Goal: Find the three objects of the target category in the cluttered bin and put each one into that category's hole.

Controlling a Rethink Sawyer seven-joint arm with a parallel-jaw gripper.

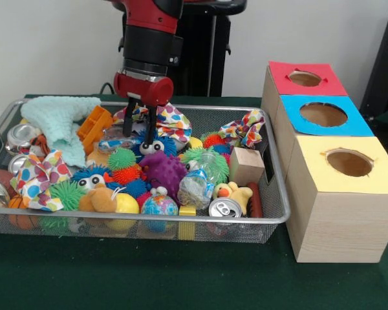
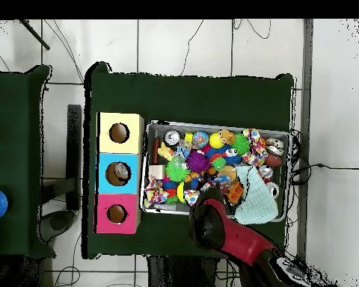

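The wire-mesh bin (image 1: 279, 194) sits on the green table, full of toys; it also shows in the overhead view (image 2: 216, 125). My gripper (image 1: 140, 127) hangs at the bin's far side with its fingers apart and nothing between them. One wrinkly clear plastic bundle (image 1: 195, 187) lies right of the middle, toward the front. Another clear shiny patch (image 1: 116, 137) lies just left of my fingertips. A third bundle does not show. The red-topped box's hole (image 1: 304, 78) is at the far right, and also shows in the overhead view (image 2: 117, 214). There my arm (image 2: 227, 232) hides the gripper.
Blue-topped (image 1: 323, 114) and yellow-topped (image 1: 349, 163) boxes stand in front of the red one. In the bin lie a teal cloth (image 1: 58, 119), polka-dot cloths (image 1: 35, 177) (image 1: 173, 120), silver cans (image 1: 224, 208) (image 1: 22, 135), a wooden block (image 1: 246, 166), an orange block (image 1: 94, 126) and spiky balls (image 1: 161, 169).
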